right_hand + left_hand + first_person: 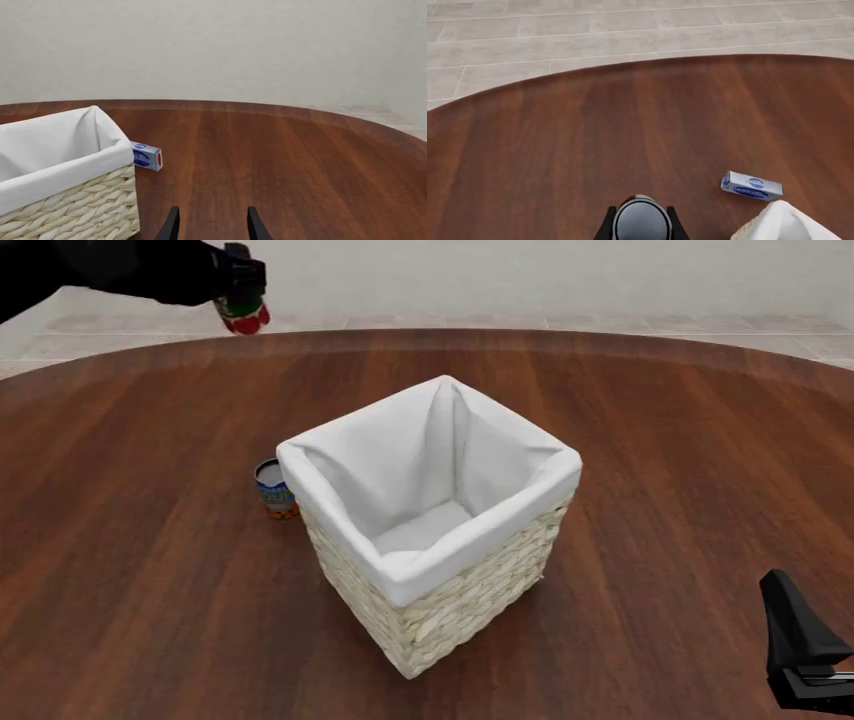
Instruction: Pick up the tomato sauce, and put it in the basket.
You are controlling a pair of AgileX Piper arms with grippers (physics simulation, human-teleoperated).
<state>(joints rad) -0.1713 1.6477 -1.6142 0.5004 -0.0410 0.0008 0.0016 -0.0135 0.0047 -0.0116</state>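
High over far-left desk [160, 570], left hand [244, 292] clamps tomato sauce [242, 312], can lifted clear of surface. Pickup done; carry to basket [441, 590] at desk centre and release remain. Basket interior bare. Right hand [211, 225] idle near right, fingers parted, holding nothing.
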